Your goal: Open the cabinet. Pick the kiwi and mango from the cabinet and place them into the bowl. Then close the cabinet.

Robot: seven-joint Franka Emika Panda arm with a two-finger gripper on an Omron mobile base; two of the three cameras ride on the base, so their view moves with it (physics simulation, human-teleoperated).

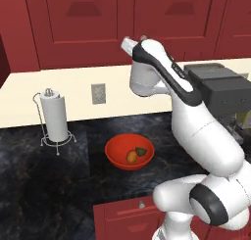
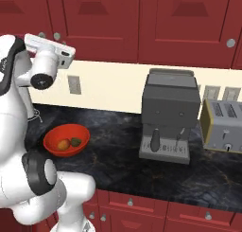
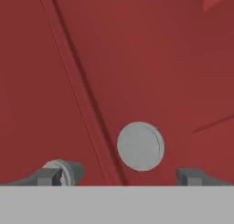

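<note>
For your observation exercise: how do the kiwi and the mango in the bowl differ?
The kiwi is dark brownish-green; the mango is orange-yellow. The kiwi looks slightly smaller than the mango. In the left base view the kiwi lies right of the mango. Both are oval and lie in the bowl.

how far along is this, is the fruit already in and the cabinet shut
Done: the kiwi and mango lie in the bowl. In hand: the open pincer is up at the cabinet, its tips either side of a silver knob; the doors look shut or nearly so. Left: confirming the closure and backing away.
</note>
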